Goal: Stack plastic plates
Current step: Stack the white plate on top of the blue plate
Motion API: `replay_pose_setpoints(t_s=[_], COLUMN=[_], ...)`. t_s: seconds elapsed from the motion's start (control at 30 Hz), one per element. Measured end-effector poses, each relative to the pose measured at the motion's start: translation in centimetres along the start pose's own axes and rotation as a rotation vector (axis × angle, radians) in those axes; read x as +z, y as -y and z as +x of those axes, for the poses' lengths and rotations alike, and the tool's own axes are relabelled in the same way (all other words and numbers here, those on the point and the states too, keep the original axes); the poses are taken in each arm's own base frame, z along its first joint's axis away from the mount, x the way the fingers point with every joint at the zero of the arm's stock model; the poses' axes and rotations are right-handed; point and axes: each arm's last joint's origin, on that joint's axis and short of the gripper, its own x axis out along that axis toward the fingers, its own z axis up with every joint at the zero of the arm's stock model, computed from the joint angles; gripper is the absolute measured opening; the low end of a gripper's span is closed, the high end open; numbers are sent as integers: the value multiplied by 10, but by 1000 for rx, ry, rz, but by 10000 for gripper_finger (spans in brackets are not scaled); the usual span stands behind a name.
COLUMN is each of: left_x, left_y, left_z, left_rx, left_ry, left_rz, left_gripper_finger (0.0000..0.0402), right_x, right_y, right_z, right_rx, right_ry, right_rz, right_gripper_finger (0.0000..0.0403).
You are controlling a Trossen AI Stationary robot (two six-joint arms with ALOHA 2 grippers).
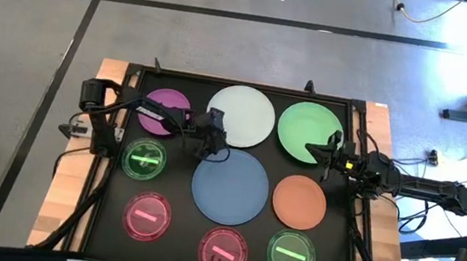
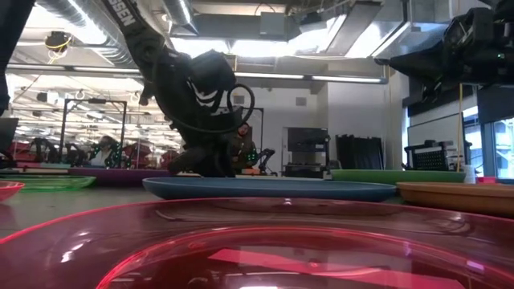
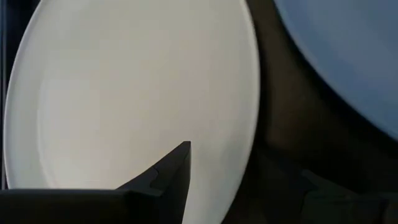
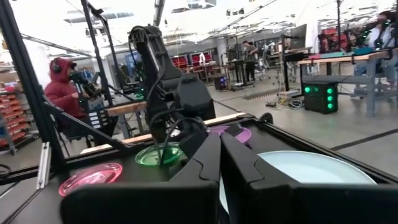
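Nine plates lie flat on the black table. At the far side are the purple plate (image 1: 166, 107), the white plate (image 1: 241, 116) and the green plate (image 1: 310, 132). The blue plate (image 1: 230, 187) and the orange plate (image 1: 299, 201) lie in the middle. Small translucent green plates (image 1: 145, 159) (image 1: 291, 253) and pink plates (image 1: 146, 215) (image 1: 223, 250) lie left and near. My left gripper (image 1: 211, 141) is low and open at the white plate's near-left rim (image 3: 245, 155), beside the blue plate (image 3: 348, 56). My right gripper (image 1: 326, 153) (image 4: 221, 146) is shut, raised above the green plate's near-right edge. My left gripper has one finger (image 3: 174, 168) over the white plate's inner surface, just inside its rim. The other finger shows only as a dark shape beyond the rim. I cannot tell whether either one touches the plate, which lies flat on the table.
The table has a raised black frame (image 1: 240, 84) with wooden edges (image 1: 71, 181) on both sides. In the low view a pink plate (image 2: 257, 241) fills the foreground, with the blue plate (image 2: 265, 189) behind it. A person in a red hood (image 4: 62, 87) sits beyond the table.
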Motion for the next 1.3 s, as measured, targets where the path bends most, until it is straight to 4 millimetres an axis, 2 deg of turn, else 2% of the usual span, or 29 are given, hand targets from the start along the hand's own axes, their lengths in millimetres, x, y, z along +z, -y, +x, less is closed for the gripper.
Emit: replay_pose_setpoints(t_s=[0.17,0.53,0.73,0.87,1.03,1.17,1.3], left_x=[-1,-2,5,20,44,61,75], left_y=[-2,-2,5,9,21,41,67], left_z=[1,1,-5,-24,-65,-96,-118], left_rx=[9,0,85,133,158,153,108], left_ry=[0,2,-40,4,134,243,346], left_rz=[-10,-70,-44,-8,0,-18,-20], left_gripper_finger=[134,12,7,4,5,6,7], right_x=[0,0,3,3,2,2,2], right_y=[0,0,0,0,0,0,0], right_z=[0,0,0,0,0,0,0], right_rx=[-3,-3,1,1,0,3,3], right_ry=[5,3,32,33,23,24,24], right_rz=[-3,-8,-5,-6,-7,0,4], right_gripper_finger=[5,5,5,5,5,5,5])
